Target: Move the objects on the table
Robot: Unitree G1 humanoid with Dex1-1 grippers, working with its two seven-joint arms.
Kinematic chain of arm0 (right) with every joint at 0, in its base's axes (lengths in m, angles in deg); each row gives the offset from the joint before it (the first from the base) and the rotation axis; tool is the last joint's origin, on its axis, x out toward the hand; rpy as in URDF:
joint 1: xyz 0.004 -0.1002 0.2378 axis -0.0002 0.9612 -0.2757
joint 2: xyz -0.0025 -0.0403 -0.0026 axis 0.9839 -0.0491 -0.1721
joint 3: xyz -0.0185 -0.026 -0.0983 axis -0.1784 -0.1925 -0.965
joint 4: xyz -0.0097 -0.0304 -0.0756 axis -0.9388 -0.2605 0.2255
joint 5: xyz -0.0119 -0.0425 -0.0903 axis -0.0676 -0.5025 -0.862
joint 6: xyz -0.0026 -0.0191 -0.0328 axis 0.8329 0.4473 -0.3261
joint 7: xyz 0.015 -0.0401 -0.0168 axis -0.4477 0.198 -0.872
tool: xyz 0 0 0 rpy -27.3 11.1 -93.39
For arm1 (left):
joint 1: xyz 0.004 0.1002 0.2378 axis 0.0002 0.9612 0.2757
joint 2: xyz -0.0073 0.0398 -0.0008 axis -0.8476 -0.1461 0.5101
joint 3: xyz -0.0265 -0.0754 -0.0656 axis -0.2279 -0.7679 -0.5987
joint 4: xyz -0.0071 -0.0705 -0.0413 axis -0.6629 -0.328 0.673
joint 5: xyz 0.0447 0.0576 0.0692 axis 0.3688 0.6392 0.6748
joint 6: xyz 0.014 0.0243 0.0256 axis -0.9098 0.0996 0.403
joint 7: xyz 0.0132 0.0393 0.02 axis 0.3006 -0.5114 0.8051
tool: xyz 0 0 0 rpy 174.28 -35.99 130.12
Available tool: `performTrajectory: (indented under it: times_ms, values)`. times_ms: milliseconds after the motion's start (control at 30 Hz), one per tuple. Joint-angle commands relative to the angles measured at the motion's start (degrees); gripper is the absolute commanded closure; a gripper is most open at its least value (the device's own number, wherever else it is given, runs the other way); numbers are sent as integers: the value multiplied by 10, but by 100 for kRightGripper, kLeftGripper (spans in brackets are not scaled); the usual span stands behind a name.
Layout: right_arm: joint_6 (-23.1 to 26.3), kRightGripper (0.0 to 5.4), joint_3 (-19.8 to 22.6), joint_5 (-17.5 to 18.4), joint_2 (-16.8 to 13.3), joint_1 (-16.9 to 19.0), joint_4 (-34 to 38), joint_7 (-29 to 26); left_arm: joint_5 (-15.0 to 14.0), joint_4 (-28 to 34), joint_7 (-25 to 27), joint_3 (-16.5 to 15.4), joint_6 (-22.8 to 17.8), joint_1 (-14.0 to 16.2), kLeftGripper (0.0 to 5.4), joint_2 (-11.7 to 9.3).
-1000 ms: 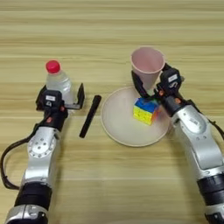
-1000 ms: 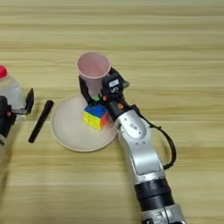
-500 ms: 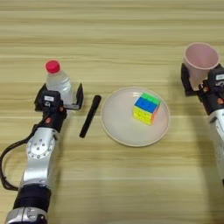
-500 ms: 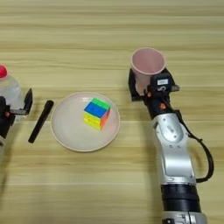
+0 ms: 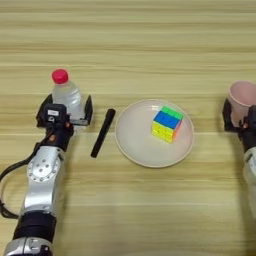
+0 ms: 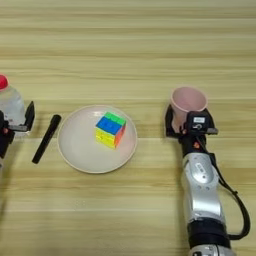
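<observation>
Each hand is at one object at opposite ends of the light wooden plank bench.

The left hand is open around the small clear plastic bottle with a red cap, upright at the left. The right hand is clamped around the pale pink tapered plastic cup, upright at the right. Between them sits a round cream plate holding a multicoloured puzzle cube, with a black marker pen just left of the plate.
</observation>
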Motion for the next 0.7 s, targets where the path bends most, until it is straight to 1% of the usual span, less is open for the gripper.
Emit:
performTrajectory:
  times_ms: [33, 100, 133, 267, 300, 333, 433, 500, 700]
  values:
    - [-23, 104, -10, 5, 9, -11, -50, -12, 1, 8, -2, -4, -11, -2, 0, -6]
    - [-28, 104, -14, 2, 7, -13, -61, -15, 1, 9, -2, -4, -11, -1, 0, -6]
    - [-30, 75, -17, -2, 6, -13, -62, -15, 1, 10, -2, -5, -12, -1, 0, -6]
    - [-29, 13, -23, -3, 2, -9, -53, -14, 2, 13, -3, -4, -13, 0, 0, -5]
    - [-27, 2, -23, -2, 1, -8, -52, -13, 2, 14, -3, -3, -14, 1, 0, -4]
    - [-19, 2, -24, -1, 0, -7, -48, -14, 3, 16, -3, -2, -14, 1, 0, -4]
    - [29, 2, -28, 0, -4, 1, -25, -16, 6, 22, -3, 2, -15, 3, 0, -2]
    - [66, 2, -32, 8, -4, 14, 7, -24, 7, 27, -3, 5, -17, 5, 0, 0]
    - [142, 2, -28, 18, -9, 44, 81, -27, 11, 37, -5, 8, -23, 12, 0, 5]
